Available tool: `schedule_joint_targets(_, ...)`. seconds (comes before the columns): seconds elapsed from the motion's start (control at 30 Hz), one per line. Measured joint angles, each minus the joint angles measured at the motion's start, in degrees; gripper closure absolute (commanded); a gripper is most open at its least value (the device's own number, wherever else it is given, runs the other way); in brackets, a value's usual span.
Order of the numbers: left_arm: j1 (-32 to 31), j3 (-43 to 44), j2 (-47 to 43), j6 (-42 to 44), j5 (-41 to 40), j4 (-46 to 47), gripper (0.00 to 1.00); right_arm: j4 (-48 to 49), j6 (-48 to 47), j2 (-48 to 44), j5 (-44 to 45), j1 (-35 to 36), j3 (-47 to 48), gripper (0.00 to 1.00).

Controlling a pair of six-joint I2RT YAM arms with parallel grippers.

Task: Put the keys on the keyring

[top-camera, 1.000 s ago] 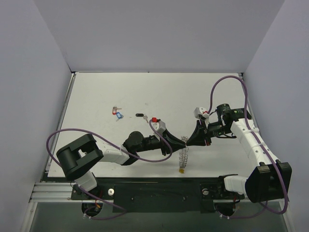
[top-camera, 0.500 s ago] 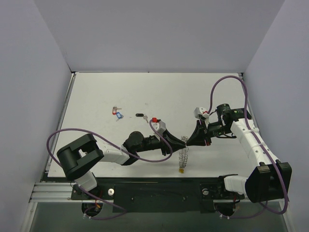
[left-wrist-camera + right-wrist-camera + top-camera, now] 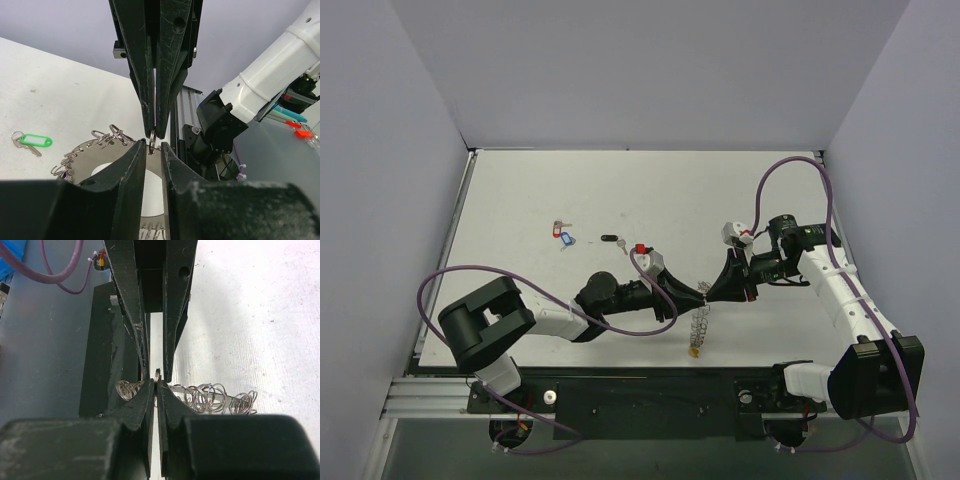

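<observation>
The keyring point(image 3: 698, 322) hangs between my two grippers, which meet tip to tip above the table, its yellow tag point(image 3: 695, 352) lowest. My right gripper point(image 3: 709, 291) is shut on one small loop point(image 3: 157, 375) at the keyring's rim; the rest of the keyring point(image 3: 215, 397) shows edge-on beside it. My left gripper point(image 3: 700, 291) stands with its jaws a narrow gap apart around that same loop point(image 3: 152, 140), with the keyring's plate point(image 3: 95, 157) behind them. Keys with red and blue tags point(image 3: 563, 236), a black one point(image 3: 610, 239) and a red one point(image 3: 640, 247) lie on the table. A green-tagged key point(image 3: 32, 141) lies beyond the keyring.
The white table point(image 3: 520, 190) has grey walls on three sides. The black rail point(image 3: 640, 395) with both arm bases runs along the near edge. Purple cables loop over each arm.
</observation>
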Motion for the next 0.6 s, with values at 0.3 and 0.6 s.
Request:
schedule_joint_targets(0.3,0.15,0.00,0.33,0.20,0.20,0.20,1.00,0.02,0.00,-0.02,0.07,0.00,0.00,1.00)
schedule_joint_targets(0.6,0.22,0.92,-3.61,4.87,0.15,-8.13,1.00,0.17,-0.04,-0.02,0.09,0.15,-0.02,0.80)
